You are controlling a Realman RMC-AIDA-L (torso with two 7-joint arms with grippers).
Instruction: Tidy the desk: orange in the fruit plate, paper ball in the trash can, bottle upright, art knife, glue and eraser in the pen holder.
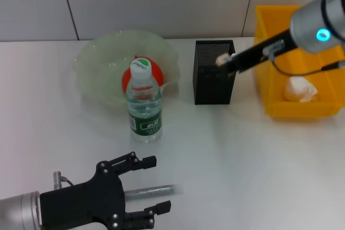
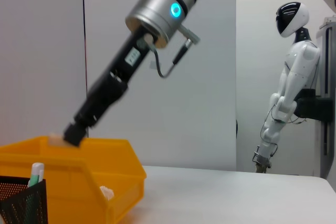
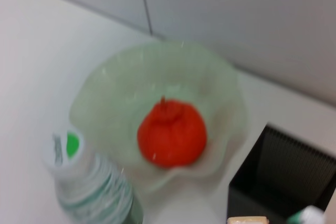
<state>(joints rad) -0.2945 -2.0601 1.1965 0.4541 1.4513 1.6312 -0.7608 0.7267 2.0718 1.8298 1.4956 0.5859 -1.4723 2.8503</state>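
The orange (image 1: 156,72) (image 3: 171,134) lies in the pale green fruit plate (image 1: 102,57) (image 3: 220,82). In front of it the bottle (image 1: 144,106) (image 3: 89,192) stands upright. My right gripper (image 1: 225,62) reaches in from the right, shut on a pale eraser (image 1: 221,60) (image 3: 247,219) just above the black mesh pen holder (image 1: 214,82) (image 2: 21,203) (image 3: 283,171). A green-and-white glue stick (image 2: 35,174) (image 3: 308,215) pokes out of the holder. The paper ball (image 1: 301,90) rests in the yellow trash can (image 1: 272,36) (image 2: 79,177). My left gripper (image 1: 151,186) is open at the near left, well above a grey art knife (image 1: 153,190) lying on the table.
The white table (image 1: 259,176) runs to a grey panelled wall at the back. The yellow bin stands close to the right of the pen holder. A white humanoid robot (image 2: 289,87) stands far off beyond the table.
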